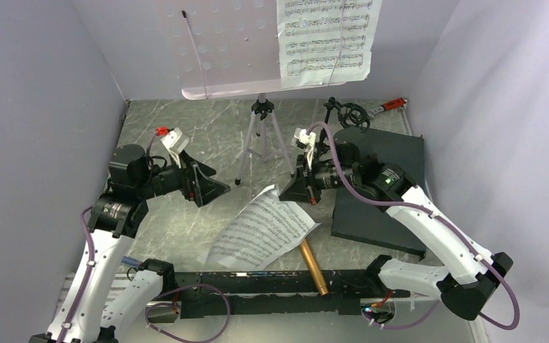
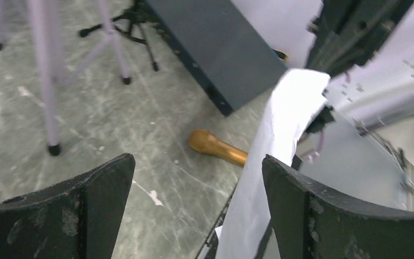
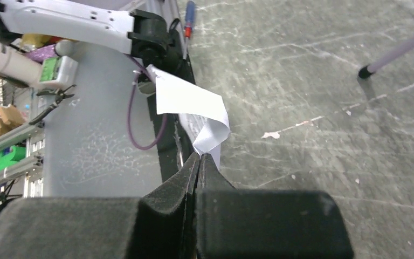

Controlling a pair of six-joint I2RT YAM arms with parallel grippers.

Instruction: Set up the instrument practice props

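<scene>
The lilac music stand point(image 1: 229, 50) stands at the back on its tripod, with one printed music sheet point(image 1: 327, 39) on its desk. A second music sheet point(image 1: 264, 232) is lifted at its far corner, its near edge hanging in the air. My right gripper point(image 3: 199, 155) is shut on that corner, the paper point(image 3: 188, 100) curling away from the tips. The gold microphone point(image 1: 314, 268) lies partly under the sheet. The black mic stand point(image 1: 347, 113) sits at the back right. My left gripper point(image 2: 198, 159) is open above the table, holding nothing; the raised sheet point(image 2: 285, 124) hangs just beyond its right finger.
A dark grey slab point(image 1: 382, 186) lies under my right arm at the right. A red-handled wrench point(image 1: 393, 105) rests at the back right corner. The music stand's tripod legs point(image 2: 46, 70) stand between the arms. A black rail point(image 1: 257, 282) runs along the near edge.
</scene>
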